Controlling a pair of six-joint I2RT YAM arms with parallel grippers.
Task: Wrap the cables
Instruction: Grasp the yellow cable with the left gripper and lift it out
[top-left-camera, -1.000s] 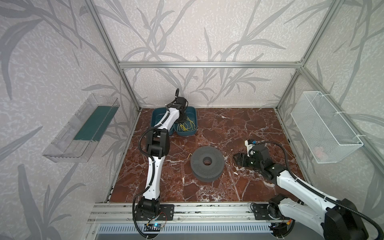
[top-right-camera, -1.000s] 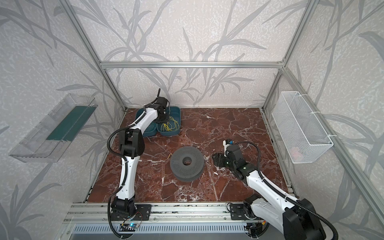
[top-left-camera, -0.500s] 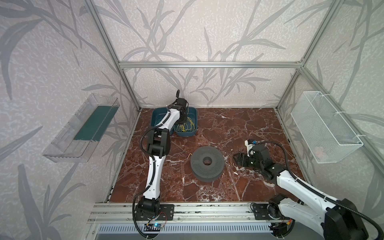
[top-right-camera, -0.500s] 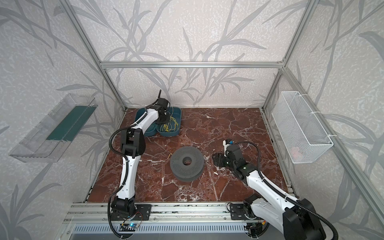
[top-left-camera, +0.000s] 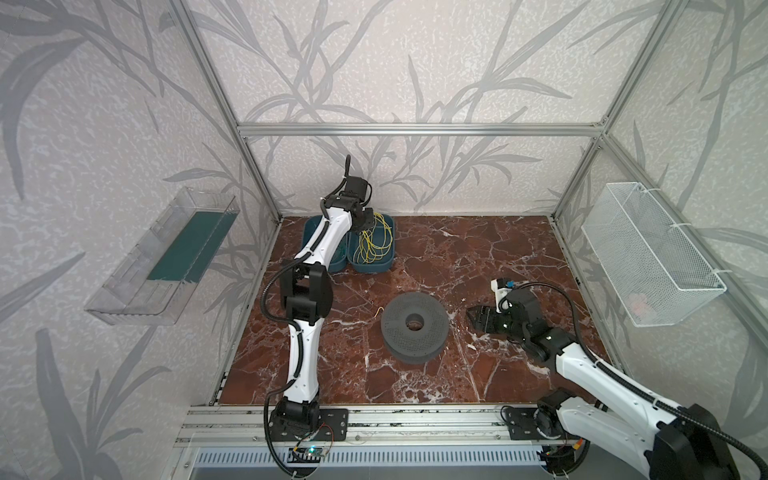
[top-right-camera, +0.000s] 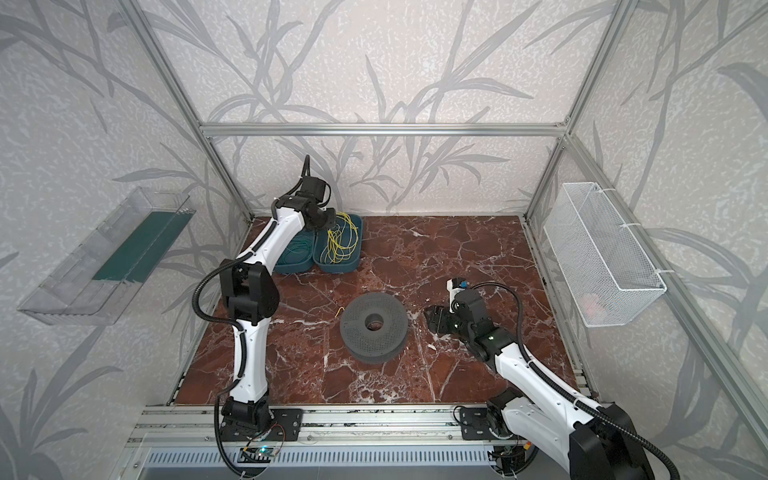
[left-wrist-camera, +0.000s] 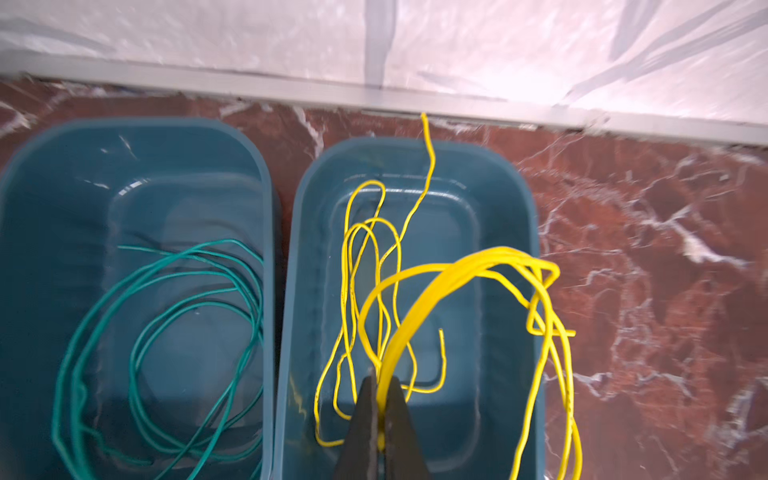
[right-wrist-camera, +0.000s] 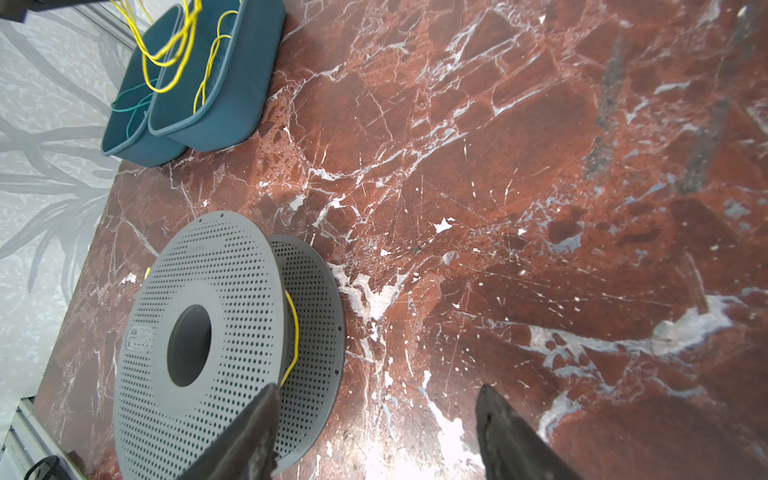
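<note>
Cables: the yellow cables (left-wrist-camera: 490, 254) are hanging in loose loops from the left pincer (left-wrist-camera: 381, 380). They are above their bin (left-wrist-camera: 509, 195), at about 11 o'clock from the spool (top-left-camera: 432, 332) in both top views. The lowest loops are lying on the bin's floor.
Left pincer: it is clenching shut on a few yellow strands near the top of the bundle, with the strands passing between its closed tips.
Why this hold: gripping high is letting the loops dangle clear of the bin walls. That looks meant for carrying them out without dragging. The loops are crossing one another, so snagging looks likely.
Bins: the yellow bin is touching a second bin (left-wrist-camera: 50, 166) at the far edge of the table (top-left-camera: 478, 257). The green wires (left-wrist-camera: 253, 307) are lying coiled in that second bin, so the two colours are being kept apart.
Spool: it is lying flat at mid-table with its hole facing up, leaving the groove between its two discs open all round. A yellow strand (right-wrist-camera: 294, 328) is already sitting around the core. A short yellow end (top-left-camera: 377, 309) is poking out at the spool's 9 o'clock.
Right pincer (right-wrist-camera: 377, 388): it is hovering released, jaws wide and gripping nothing, at the spool's 3 o'clock, just beside the discs. It is probably waiting to steady the spool or take over a strand.
Progress: most of the cable is not yet wound.
</note>
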